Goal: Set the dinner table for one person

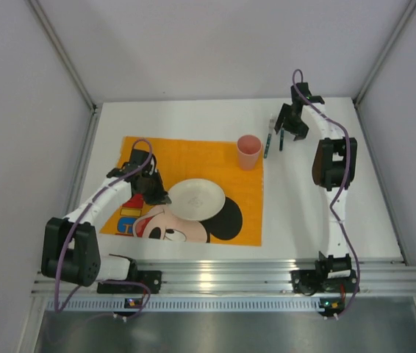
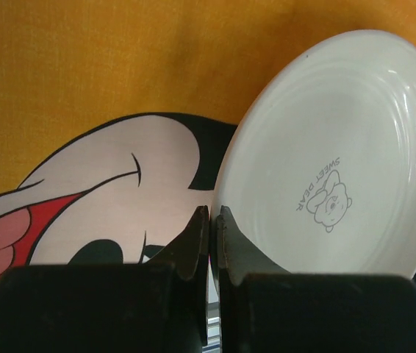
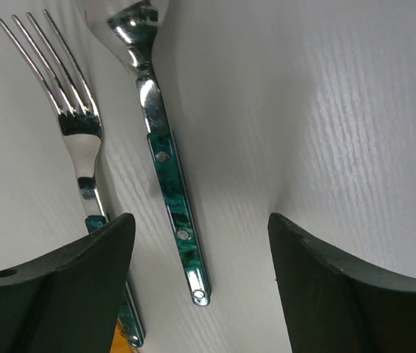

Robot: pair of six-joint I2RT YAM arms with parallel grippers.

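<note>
**PLACE SETTING FOR ONE: RISKS AND ORIENTATION**

**Status.** Left end effector (image 2: pixel 212 217) is clenched on the 9 o'clock rim of the round white ceramic plate (image 1: pixel 197 198), which is held just above the orange cartoon-mouse placemat (image 1: pixel 193 154). Right end effector (image 3: pixel 201 224) is released, jaws wide, straddling the steel spoon with green marbled handle (image 3: pixel 165 176). The matching steel fork (image 3: pixel 76 125) lies just beside it, handle partly hidden under one finger.

**Risks.**
1. Thin rim grip: plate may slip.
2. Fork and spoon lie close and near-parallel, so the closing jaws may catch both.
3. Pale pink plastic cup (image 1: pixel 249 151) stands near the utensils, at their 9 o'clock. A sideways sweep could tip it.

**Orientation.** The large plain white matte tabletop (image 1: pixel 289 220) lies ahead of both arm bases. Its long axis runs approx. 9–3 o'clock, parallel to the ribbed aluminium rail (image 1: pixel 223 278) at its 6 o'clock edge. Utensil axes run approx. 12–6, heads at 12.
</note>
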